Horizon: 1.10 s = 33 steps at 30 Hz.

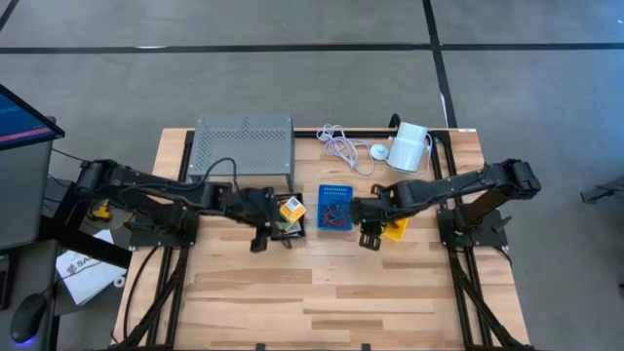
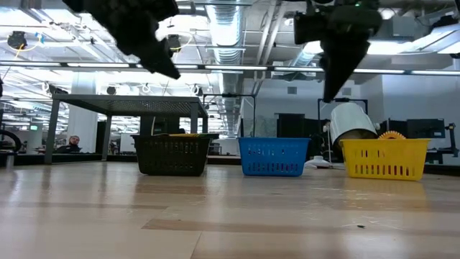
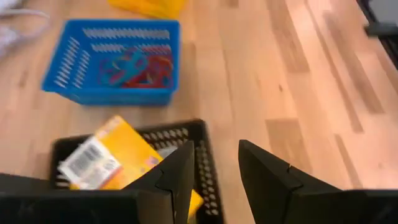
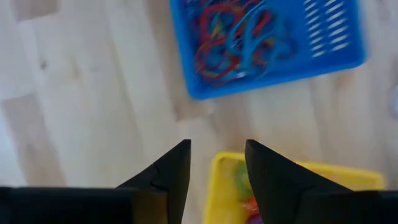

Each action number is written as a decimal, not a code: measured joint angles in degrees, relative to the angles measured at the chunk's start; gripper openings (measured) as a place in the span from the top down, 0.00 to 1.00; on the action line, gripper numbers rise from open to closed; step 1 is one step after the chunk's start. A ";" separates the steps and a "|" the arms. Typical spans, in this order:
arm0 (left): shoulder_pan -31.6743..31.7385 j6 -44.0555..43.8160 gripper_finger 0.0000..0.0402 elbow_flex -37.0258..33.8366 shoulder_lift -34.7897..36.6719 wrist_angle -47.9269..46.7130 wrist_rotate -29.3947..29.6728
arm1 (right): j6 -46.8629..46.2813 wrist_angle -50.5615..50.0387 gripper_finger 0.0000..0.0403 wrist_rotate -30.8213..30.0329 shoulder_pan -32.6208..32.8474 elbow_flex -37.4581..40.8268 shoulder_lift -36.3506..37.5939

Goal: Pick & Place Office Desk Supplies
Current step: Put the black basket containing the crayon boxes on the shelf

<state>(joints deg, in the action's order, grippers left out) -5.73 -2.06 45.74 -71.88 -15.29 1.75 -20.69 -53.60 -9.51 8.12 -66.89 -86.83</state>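
— Starting with the biggest thing: what carries it all?

— A wooden table (image 1: 322, 292), with a grey perforated box (image 1: 244, 143) at its far side, a coiled white cable (image 1: 343, 146) and a white cylinder device (image 1: 409, 146) beside it.

— And the arms?

— Both reach inward over the middle. The left gripper (image 3: 214, 171) hangs above the near edge of the black bin (image 3: 205, 163), fingers parted with nothing between them. The right gripper (image 4: 216, 163) hovers over the rim of the yellow bin (image 4: 298, 177), its fingers likewise spread and empty.

— The bins themselves?

— Three in a row, seen from table height: black bin (image 2: 175, 153), blue bin (image 2: 273, 156), yellow bin (image 2: 384, 158), apart from one another.

— What's inside?

— A yellow card packet (image 3: 115, 163) with a white label lies tilted in the black bin. The blue bin (image 4: 267, 43) holds a tangle of thin loops (image 4: 239, 37), red, blue and orange. A few coloured items show in the yellow bin, too blurred to name.
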 joint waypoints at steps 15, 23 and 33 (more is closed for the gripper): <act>-7.21 -1.82 0.70 8.21 -16.89 -18.74 4.35 | 1.84 0.04 0.66 -1.06 -1.75 -0.77 -0.02; -7.00 -0.94 0.70 10.72 -22.77 -19.79 4.76 | 2.07 0.04 0.66 -1.06 -0.34 -0.77 -0.02; -6.93 -1.46 0.70 14.66 -20.62 -24.64 10.01 | 2.72 -0.14 0.67 -1.06 0.60 -0.77 -0.04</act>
<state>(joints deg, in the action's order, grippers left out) -12.67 -3.52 60.40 -92.50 -39.93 11.76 -17.98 -53.74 -10.57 8.72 -67.66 -86.87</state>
